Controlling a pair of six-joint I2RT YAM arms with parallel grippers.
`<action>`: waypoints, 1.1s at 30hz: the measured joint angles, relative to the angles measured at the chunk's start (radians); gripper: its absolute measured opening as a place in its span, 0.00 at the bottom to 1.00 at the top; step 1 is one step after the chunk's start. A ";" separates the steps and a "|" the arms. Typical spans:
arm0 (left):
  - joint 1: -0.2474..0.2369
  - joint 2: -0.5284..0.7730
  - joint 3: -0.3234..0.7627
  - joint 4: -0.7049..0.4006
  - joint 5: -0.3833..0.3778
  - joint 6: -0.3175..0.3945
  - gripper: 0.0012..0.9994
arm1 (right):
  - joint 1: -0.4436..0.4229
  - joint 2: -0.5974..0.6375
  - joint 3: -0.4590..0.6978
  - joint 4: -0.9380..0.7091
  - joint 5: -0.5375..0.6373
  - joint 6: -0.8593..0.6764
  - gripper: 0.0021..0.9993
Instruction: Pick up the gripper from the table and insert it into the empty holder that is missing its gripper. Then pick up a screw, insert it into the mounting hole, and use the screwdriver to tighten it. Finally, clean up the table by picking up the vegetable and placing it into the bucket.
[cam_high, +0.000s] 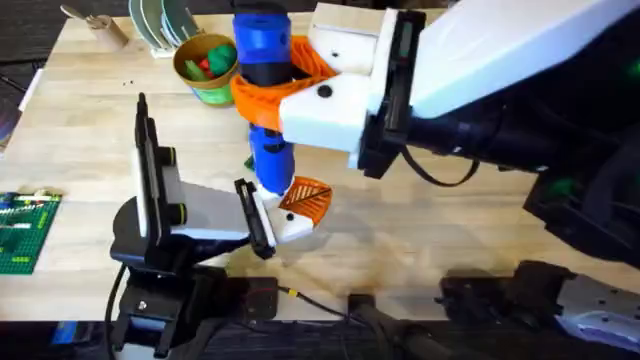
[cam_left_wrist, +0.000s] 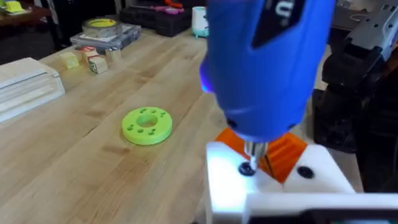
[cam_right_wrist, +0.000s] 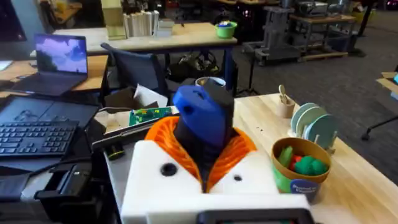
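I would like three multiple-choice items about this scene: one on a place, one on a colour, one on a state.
1. Where does the tip of the screwdriver stand?
A. on a screw in the white holder
B. inside the bucket
C. on the green round disc

2. What colour is the screwdriver's handle?
A. red
B. blue
C. yellow

3. What is the state of the right gripper?
A. open and empty
B. shut on the bucket
C. shut on the screwdriver

Answers:
1. A, since the left wrist view shows the thin tip on a dark screw head in the white block, beside the orange gripper.
2. B, since the handle is bright blue in every view.
3. C, since its orange pads clasp the blue handle in the right wrist view.
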 joint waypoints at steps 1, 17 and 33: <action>0.000 0.000 0.000 0.000 0.000 0.000 0.00 | 0.000 0.000 0.000 0.006 0.000 -0.001 0.02; 0.000 0.000 0.000 0.000 0.000 0.000 0.00 | 0.000 0.000 0.000 -0.002 0.000 -0.038 0.02; 0.000 0.000 0.000 0.000 0.000 -0.007 0.00 | -0.001 -0.007 0.000 -0.045 0.004 -0.045 0.02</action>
